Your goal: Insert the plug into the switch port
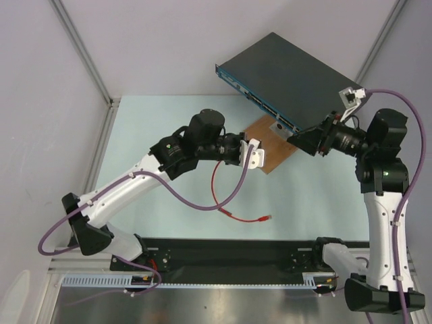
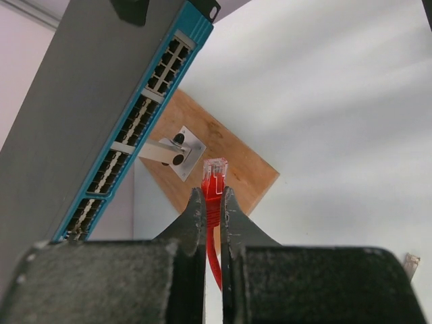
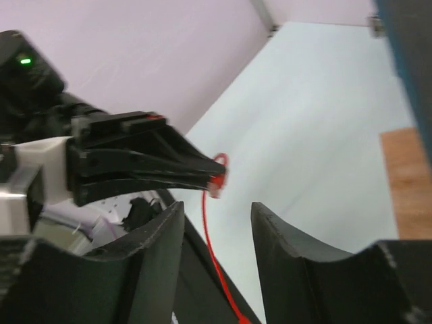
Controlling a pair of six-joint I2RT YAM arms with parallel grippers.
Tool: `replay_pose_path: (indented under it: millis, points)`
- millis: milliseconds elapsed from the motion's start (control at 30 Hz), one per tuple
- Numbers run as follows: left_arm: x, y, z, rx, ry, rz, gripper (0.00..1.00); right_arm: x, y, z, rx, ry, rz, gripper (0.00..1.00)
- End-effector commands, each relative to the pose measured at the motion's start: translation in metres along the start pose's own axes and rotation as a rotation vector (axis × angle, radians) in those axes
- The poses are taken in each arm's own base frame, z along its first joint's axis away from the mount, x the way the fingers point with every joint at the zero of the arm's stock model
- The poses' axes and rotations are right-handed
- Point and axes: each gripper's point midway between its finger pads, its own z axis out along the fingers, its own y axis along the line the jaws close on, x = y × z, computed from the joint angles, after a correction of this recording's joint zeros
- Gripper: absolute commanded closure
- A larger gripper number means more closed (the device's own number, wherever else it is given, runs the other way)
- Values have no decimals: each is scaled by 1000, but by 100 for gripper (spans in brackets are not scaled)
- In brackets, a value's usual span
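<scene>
The dark switch (image 1: pixel 287 71) with a blue port face (image 1: pixel 260 101) stands tilted on a wooden board (image 1: pixel 273 152). My left gripper (image 1: pixel 255 154) is shut on the red plug (image 2: pixel 215 169), whose clear tip pokes out past the fingertips. The plug is in the air, in front of the rows of ports (image 2: pixel 135 128) and apart from them. The red cable (image 1: pixel 226 199) hangs to the table and ends in a second plug (image 1: pixel 268 218). My right gripper (image 1: pixel 302 140) is open and empty beside the switch's near corner. In the right wrist view the plug (image 3: pixel 217 183) shows beyond my right gripper (image 3: pixel 217 208).
A metal bracket (image 2: pixel 177 150) on the wooden board (image 2: pixel 250 169) props the switch. The white part (image 1: pixel 351 96) at the switch's right corner is the camera mount on my right wrist. A black rail (image 1: pixel 236 253) runs along the near table edge. Frame posts and walls stand on the left and at the back.
</scene>
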Motion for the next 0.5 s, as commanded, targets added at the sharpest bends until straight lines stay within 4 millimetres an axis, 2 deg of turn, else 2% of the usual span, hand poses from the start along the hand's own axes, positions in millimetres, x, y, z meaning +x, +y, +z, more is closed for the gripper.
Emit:
replay_pose_path:
  millis: [0,33,67,167,267,467]
  points:
    - [-6,6,-6,-59,-7,22,100,-1,13,16,-29,-14,8,52]
    - [-8,6,-7,-66,-9,24,100,4,11,20,-36,-1,24,53]
    - [-9,8,-10,-81,-7,29,100,15,23,27,-86,39,32,53]
    - [-9,9,-13,-111,-9,24,100,31,33,41,-148,98,16,53]
    - [-10,7,-14,-111,-25,12,100,37,39,51,-175,135,-19,52]
    - [-13,6,-16,-115,-44,-7,100,46,32,65,-143,180,-54,53]
